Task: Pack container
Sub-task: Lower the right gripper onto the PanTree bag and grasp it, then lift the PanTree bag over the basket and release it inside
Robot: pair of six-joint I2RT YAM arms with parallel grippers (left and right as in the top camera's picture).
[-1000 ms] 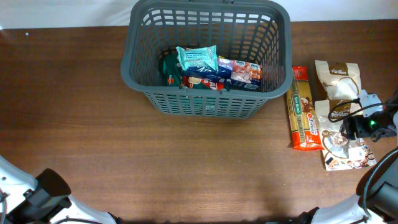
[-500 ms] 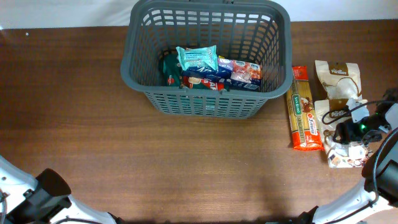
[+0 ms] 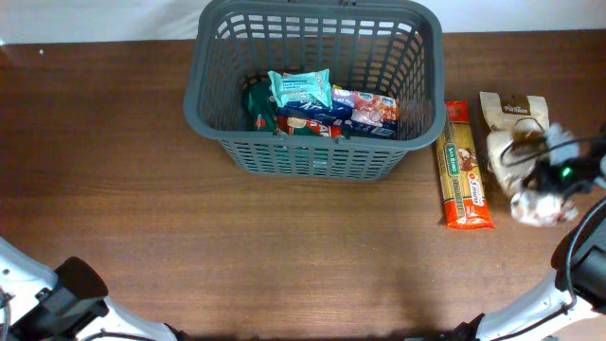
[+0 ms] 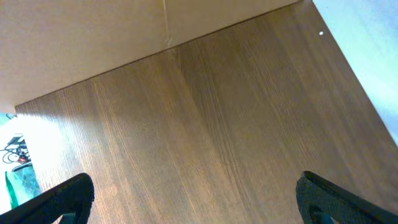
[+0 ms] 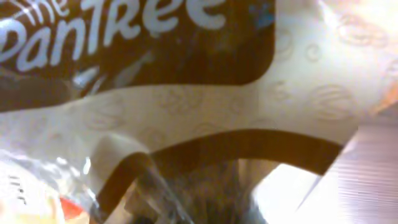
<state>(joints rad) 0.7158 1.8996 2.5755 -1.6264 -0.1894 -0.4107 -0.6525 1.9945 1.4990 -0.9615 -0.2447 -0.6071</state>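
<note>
Packing is partway done: the basket, well apart to the left of my right jaws, holds several packets. Pasta lies on the worktop between basket and jaws, and one pouch lies just beyond them. The other pouch, flat a second ago, is now bunched against them; they are clenched on it. My left jaws are spread and empty.

The brown wood-grain table carried a long, narrow orange packet with a green label, lying lengthwise towards the right side. Just right of it lay a cream-and-brown printed pouch. A crumpled pale pouch nearer the front edge was blurred. A white surface ran beyond the table's far edge.
</note>
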